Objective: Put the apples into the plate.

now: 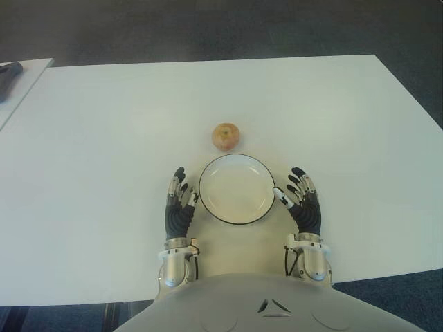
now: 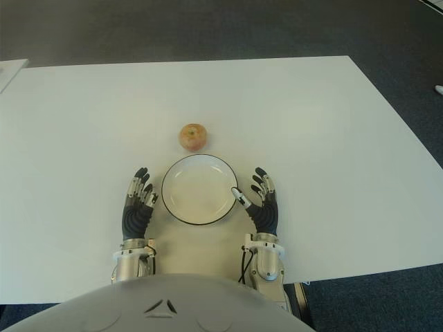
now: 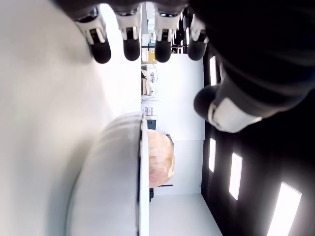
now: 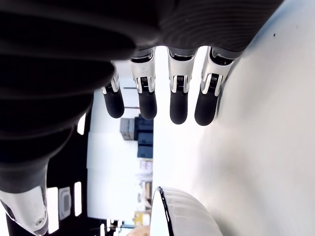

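One reddish-yellow apple [image 1: 225, 136] stands on the white table just beyond the far rim of a white plate [image 1: 208, 200] with a dark edge; nothing lies in the plate. My left hand [image 1: 181, 197] is held just above the table at the plate's left side, fingers extended and holding nothing. On the plate's right side my right hand [image 1: 300, 196] is held the same way, its thumb close to the rim. The left wrist view shows the plate's rim [image 3: 123, 162] with the apple [image 3: 160, 157] behind it. The plate's edge [image 4: 165, 211] also shows in the right wrist view.
The white table [image 1: 104, 138] spreads wide on both sides and beyond the apple. A second white surface [image 1: 28, 76] with a dark object [image 1: 8, 72] on it stands at the far left. Dark floor lies past the table's edges.
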### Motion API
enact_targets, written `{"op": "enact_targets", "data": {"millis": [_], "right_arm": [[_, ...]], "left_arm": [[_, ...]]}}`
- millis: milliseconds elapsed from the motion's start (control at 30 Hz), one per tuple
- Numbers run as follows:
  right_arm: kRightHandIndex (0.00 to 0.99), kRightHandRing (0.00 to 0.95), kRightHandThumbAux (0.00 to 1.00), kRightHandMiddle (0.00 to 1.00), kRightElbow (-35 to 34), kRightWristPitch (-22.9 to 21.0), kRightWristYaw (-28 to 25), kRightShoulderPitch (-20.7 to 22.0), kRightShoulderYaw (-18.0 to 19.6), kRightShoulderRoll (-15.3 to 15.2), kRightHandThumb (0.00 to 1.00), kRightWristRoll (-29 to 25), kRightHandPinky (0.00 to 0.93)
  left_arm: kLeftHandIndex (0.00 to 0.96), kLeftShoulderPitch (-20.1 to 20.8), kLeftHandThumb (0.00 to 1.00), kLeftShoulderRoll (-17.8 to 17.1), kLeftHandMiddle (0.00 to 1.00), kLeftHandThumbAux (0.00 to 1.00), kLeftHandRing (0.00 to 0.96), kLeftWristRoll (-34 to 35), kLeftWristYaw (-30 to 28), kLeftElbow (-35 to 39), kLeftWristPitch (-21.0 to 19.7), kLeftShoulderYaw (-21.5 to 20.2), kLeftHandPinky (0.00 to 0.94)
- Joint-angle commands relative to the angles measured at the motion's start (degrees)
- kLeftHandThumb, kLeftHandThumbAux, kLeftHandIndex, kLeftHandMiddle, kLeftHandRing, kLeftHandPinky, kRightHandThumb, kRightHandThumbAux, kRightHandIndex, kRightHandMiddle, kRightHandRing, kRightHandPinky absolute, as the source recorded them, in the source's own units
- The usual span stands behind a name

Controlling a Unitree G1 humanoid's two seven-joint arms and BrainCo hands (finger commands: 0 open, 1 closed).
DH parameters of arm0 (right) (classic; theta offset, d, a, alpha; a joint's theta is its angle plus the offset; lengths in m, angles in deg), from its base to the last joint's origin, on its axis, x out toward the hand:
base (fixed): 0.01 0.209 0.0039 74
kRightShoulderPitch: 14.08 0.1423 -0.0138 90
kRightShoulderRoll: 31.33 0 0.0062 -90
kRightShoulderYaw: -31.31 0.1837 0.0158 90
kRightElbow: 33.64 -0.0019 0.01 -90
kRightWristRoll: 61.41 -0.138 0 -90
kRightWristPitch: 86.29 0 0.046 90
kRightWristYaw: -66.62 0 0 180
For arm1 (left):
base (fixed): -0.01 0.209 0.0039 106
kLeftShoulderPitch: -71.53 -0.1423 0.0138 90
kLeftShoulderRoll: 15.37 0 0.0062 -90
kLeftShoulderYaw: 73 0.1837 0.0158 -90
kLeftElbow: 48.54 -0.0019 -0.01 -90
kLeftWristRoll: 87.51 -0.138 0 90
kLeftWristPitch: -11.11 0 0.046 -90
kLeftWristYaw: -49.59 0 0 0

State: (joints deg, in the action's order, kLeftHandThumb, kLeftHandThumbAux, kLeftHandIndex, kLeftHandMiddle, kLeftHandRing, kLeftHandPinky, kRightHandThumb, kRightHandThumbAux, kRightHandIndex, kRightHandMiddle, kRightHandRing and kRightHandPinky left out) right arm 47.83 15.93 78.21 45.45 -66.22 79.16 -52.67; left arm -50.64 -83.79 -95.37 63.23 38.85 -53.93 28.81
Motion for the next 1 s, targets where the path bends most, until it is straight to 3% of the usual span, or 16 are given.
{"op": "enact_targets", "data": {"millis": [33,600,733,867,1000], "right_arm": [[0.143,0.153,0.642,0.157,2.0,-2.3,-0.2,-0.7,0.2,0.1,0.484,0.0,0.179],[0.146,0.147,0.645,0.159,2.5,-3.7,0.4,-0.1,0.1,0.2,0.478,1.0,0.158],[0.135,0.14,0.655,0.154,2.5,-4.2,0.2,0.0,0.1,-0.2,0.446,1.6,0.162],[0.131,0.141,0.66,0.153,3.2,-4.0,-0.1,0.4,0.2,-0.3,0.428,1.3,0.168],[0.135,0.143,0.668,0.155,4.0,-3.7,-0.3,0.9,0.3,-0.3,0.428,1.1,0.166]], "left_arm": [[0.066,-2.4,0.098,0.9,0.025,0.6,0.013,-0.1,0.2,-2.3,-4.3,-0.1,0.041],[0.064,-2.1,0.079,0.8,0.021,0.638,0.004,1.5,-0.6,-2.0,-3.7,-0.4,0.029],[0.074,-2.5,0.102,0.9,0.038,0.653,0.027,4.0,-2.1,6.6,-9.8,0.2,0.067],[0.085,-2.9,0.138,-0.1,0.06,0.668,0.053,6.7,-3.3,19.1,-20.0,-0.4,0.097],[0.095,-1.6,0.17,-0.8,0.084,0.684,0.075,7.0,-3.6,21.9,-23.9,-1.3,0.119]]}}
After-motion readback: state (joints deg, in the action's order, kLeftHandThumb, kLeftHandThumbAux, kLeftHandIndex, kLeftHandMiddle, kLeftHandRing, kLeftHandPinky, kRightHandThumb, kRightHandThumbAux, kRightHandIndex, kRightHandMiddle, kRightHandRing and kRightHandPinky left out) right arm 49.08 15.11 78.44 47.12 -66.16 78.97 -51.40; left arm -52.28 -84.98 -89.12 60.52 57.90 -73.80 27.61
